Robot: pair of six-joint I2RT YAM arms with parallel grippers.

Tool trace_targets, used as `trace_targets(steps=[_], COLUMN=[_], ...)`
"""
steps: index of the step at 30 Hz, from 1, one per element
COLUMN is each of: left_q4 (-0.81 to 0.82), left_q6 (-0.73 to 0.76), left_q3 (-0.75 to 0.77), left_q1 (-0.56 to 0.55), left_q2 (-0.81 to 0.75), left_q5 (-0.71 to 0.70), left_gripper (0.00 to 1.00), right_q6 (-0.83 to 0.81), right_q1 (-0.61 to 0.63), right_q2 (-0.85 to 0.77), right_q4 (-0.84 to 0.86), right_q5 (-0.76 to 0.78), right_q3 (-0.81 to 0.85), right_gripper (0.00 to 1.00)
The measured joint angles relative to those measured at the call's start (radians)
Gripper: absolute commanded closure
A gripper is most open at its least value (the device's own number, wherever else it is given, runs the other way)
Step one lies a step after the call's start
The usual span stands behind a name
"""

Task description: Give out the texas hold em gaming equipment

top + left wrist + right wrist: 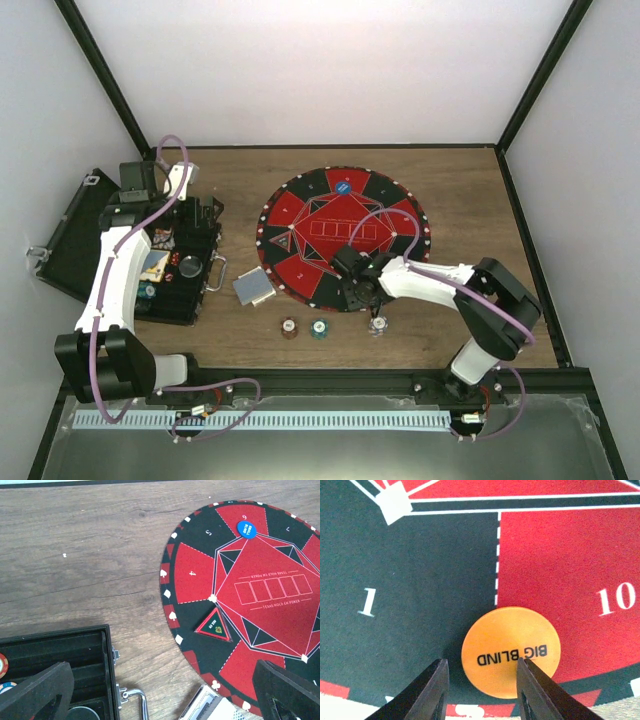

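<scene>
Right gripper (480, 664), jaws part-way apart and empty, hangs over the orange disc (506, 647), which lies flat on the mat (410, 560) between seats 1 and 10, likely marking the big blind. Left gripper (162, 670) hovers, jaws spread wide, over the case (55, 647) edge, presumably ready to fetch more.

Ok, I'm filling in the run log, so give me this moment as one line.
left gripper: open, empty, at case edge | right gripper: open over orange Big Blind disc | disc: flat on mat, straddling sections 1/10

Orange disc (511, 652) before R fingers (536, 695); mat (420, 560) beside bare.
</scene>
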Motion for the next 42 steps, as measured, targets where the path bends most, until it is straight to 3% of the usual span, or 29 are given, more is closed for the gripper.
trace_targets(steps=[7, 27, 32, 38, 42], left_q4=[0.0, 0.0, 0.0, 0.0, 0.0], left_q6=[0.0, 0.0, 0.0, 0.0, 0.0], left_q3=[0.0, 0.002, 0.002, 0.009, 0.009], left_q1=[0.0, 0.0, 0.0, 0.0, 0.0], left_q2=[0.0, 0.0, 0.0, -0.001, -0.003], left_q5=[0.0, 0.0, 0.0, 0.0, 0.001], left_gripper=[0.0, 0.0, 0.0, 0.0, 0.0], right_q6=[0.003, -0.004, -0.031, -0.044, -0.017], right_q1=[0.001, -0.159, -0.201, -0.191, -0.185], right_q2=[0.042, 0.044, 0.044, 0.013, -0.06], right_q4=[-0.006, -0.014, -0.033, -0.064, -0.071], right_q5=[0.068, 0.156, 0.168, 0.149, 0.111], right_q3=[0.035, 0.023, 0.038, 0.081, 0.04], right_gripper=[0.72, 0.73, 0.63, 0.4, 0.38])
